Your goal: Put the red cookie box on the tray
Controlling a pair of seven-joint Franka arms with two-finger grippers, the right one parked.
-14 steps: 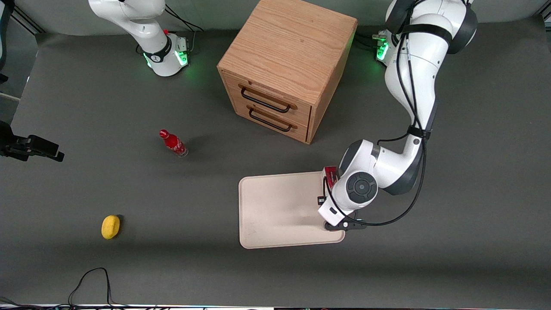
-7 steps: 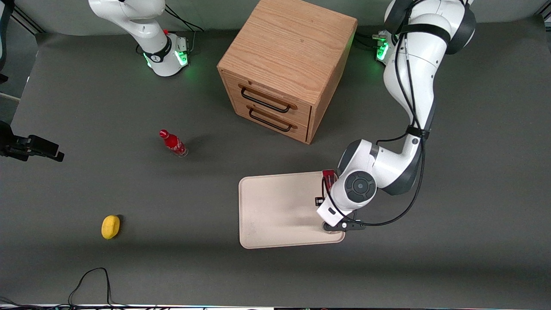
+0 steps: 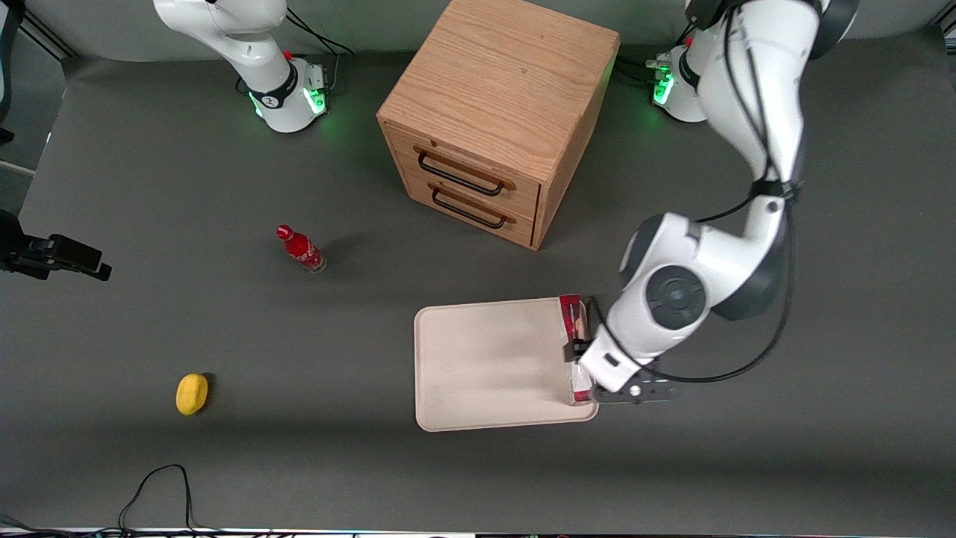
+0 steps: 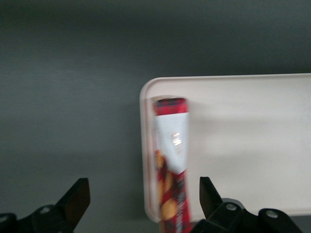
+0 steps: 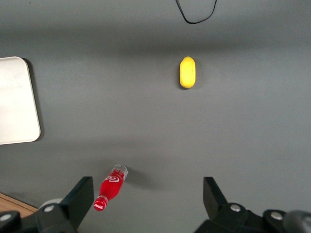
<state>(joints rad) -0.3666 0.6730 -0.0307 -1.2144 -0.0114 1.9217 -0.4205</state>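
- Left wrist view shows the gripper (image 4: 141,204) released: its two fingers (image 4: 75,201) stand wide apart, with nothing clamped between them.
- The red cookie box (image 4: 171,160) lies flat on the tray (image 4: 243,145), well below the spread fingers and touching neither of them.
- The box's long side runs along one short edge of the tray, just inside the raised rim; its red end panel sits near a rounded tray corner, and a pale panel faces up.
- Front view places the gripper (image 3: 586,366) above the tray (image 3: 485,366) at the tray's edge toward the working arm's end of the table, with the arm's wrist covering the middle of the red cookie box (image 3: 572,317).
- One end of the box shows at the tray corner farther from the front camera; the other end shows near the tray corner nearer to that camera.
- The rest of the tray surface, from the box toward the parked arm's end of the table, is bare cream-white.
- A wooden drawer cabinet (image 3: 497,119) stands farther from the front camera than the tray, well apart from it, with grey table (image 3: 859,373) between the two.
- A small red bottle (image 3: 300,249) and a yellow object (image 3: 192,393) lie well apart from the tray, toward the parked arm's end of the table.
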